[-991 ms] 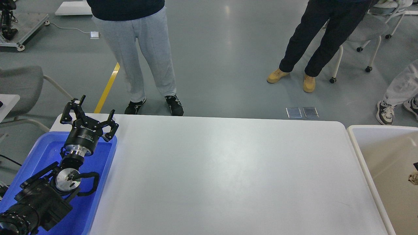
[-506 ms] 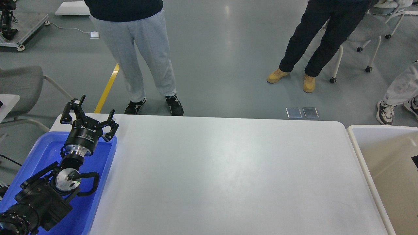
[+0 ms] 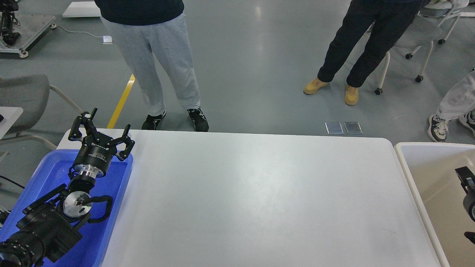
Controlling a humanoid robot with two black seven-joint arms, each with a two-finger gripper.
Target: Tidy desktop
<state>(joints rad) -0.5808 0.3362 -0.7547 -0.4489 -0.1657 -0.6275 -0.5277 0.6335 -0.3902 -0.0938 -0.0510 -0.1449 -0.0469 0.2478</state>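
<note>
At the far left, the left gripper (image 3: 101,130) is hanging over the back end of the blue tray (image 3: 119,193), its black fingers spread wide apart and pinching nothing. The arm behind it is stretching back across the tray toward the lower left corner, hiding much of the tray floor; what blue is showing looks bare.

Just beside the tray, to its right, the desktop (image 3: 259,200) is filling the middle of the head view. Its long axis is running left to right, from the tray to the tub. No loose item is showing anywhere on its white surface, so I am judging the tidying to be at or very near its end.

Beyond the table's far edge, people are standing on the grey floor, well apart from both arms.

At the right, the beige tub (image 3: 404,163) is sitting just beside the desktop's right end. The right gripper (image 3: 468,189) is showing only as a dark sliver at the picture's edge, over the tub, and I cannot tell whether its fingers are spread or pressed together.

Each gripper is lying off one short end of the desktop, the left one nearer the left half, the right one nearer the right half; either would be reaching inward along that long axis
</note>
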